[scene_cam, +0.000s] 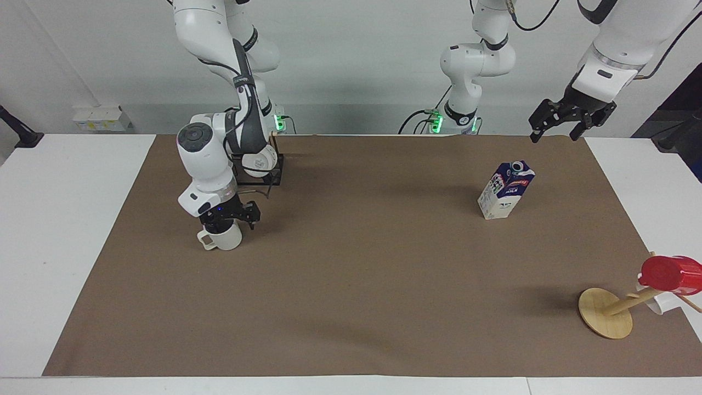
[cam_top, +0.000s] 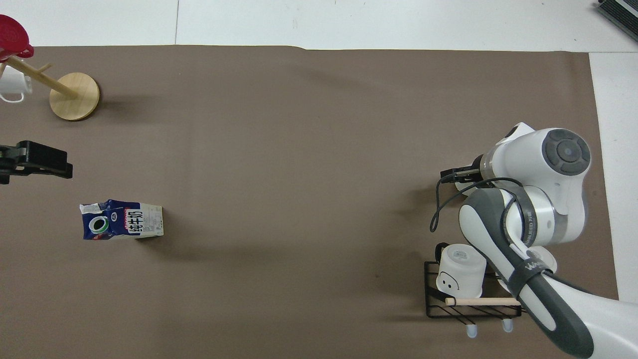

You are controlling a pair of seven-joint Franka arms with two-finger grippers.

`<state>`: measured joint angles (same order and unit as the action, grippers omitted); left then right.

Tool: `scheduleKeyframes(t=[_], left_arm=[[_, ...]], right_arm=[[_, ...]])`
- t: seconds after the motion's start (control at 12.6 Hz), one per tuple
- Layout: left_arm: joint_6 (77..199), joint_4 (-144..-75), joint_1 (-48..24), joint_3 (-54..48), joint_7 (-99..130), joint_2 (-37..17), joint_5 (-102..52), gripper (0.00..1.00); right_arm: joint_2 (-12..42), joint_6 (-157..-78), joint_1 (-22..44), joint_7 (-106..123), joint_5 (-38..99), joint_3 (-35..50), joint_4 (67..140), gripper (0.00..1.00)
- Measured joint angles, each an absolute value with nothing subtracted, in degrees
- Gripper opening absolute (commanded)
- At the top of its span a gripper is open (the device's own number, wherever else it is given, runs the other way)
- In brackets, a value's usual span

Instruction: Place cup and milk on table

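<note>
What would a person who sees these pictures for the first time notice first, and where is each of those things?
The right gripper is down at the mouth of the cup, which stands on the brown mat toward the right arm's end. The milk stands alone on the mat toward the left arm's end, with the left gripper waiting in the air near it. A red cup hangs on a wooden stand at the mat's corner.
</note>
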<state>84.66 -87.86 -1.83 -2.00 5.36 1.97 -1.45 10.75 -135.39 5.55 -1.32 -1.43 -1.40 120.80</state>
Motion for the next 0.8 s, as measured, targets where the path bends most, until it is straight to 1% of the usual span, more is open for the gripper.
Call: scheduleKeyframes(t=[0.08, 0.16, 0.24, 0.32, 0.4, 0.8], left_arm=[[84.66, -87.86, -1.83, -2.00, 5.36, 1.98, -1.45, 1.00], [84.66, -87.86, -1.83, -2.00, 5.36, 1.98, -1.45, 1.00], [84.66, -87.86, -1.83, -2.00, 5.36, 1.99, -1.45, 1.00], [84.66, -87.86, -1.83, -2.00, 5.36, 2.00, -1.45, 1.00], [84.66, -87.86, -1.83, -2.00, 5.36, 2.00, -1.45, 1.00], [84.66, -87.86, -1.83, -2.00, 5.37, 2.00, -1.45, 1.00]], right_arm=[[11.02, -135.99, 5.55, -1.89, -1.42, -1.42, 120.91, 0.80], [11.13, -136.18, 5.55, -2.88, -1.41, -1.43, 120.98, 0.68], [11.13, -136.36, 5.55, -3.94, -1.41, -1.43, 121.01, 0.53], [11.13, -136.82, 5.55, -4.72, -1.40, -1.44, 121.02, 0.31], [11.14, -137.44, 5.53, -5.27, -1.40, -1.49, 121.10, 0.00], [11.12, -137.74, 5.30, -5.56, -0.03, -1.61, 121.19, 0.00]])
